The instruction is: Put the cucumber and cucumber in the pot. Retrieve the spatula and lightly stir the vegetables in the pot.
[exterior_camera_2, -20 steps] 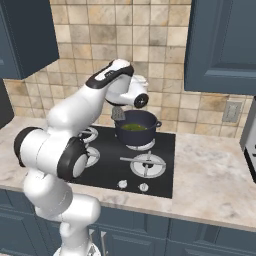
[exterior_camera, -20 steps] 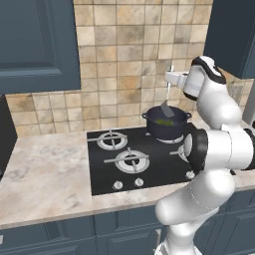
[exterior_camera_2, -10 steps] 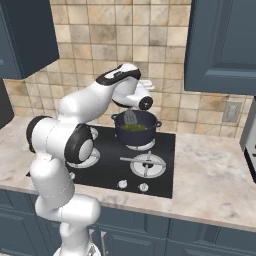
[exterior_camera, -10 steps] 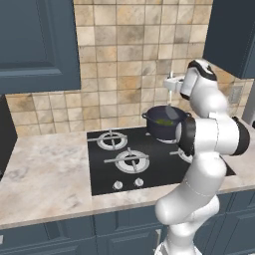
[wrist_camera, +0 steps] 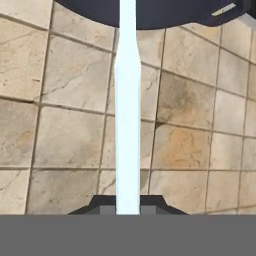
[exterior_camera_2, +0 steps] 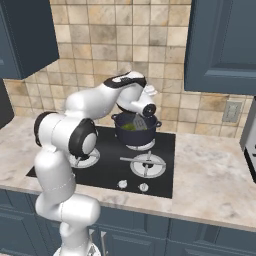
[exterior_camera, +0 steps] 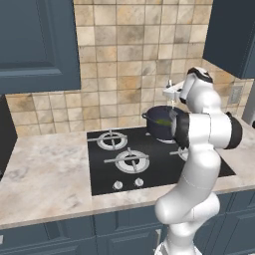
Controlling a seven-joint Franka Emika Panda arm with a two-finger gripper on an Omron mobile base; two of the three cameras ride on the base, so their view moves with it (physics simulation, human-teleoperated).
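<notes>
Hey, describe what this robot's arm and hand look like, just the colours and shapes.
The arm is glossy white, made of thick rounded segments with dark, near-black rings at the joints. It rises from a bulbous white base column. The hand is a small white block with a dark round patch on its side, and the hand view shows two small dark finger tips. No cables or markings are visible.

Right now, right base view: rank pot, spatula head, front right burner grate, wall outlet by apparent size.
1. pot, clearly largest.
2. front right burner grate, somewhat narrower than the pot, but nearer the camera, so this gap is unsure.
3. wall outlet.
4. spatula head, smallest, though close to the outlet; it is held by the shut gripper.
</notes>
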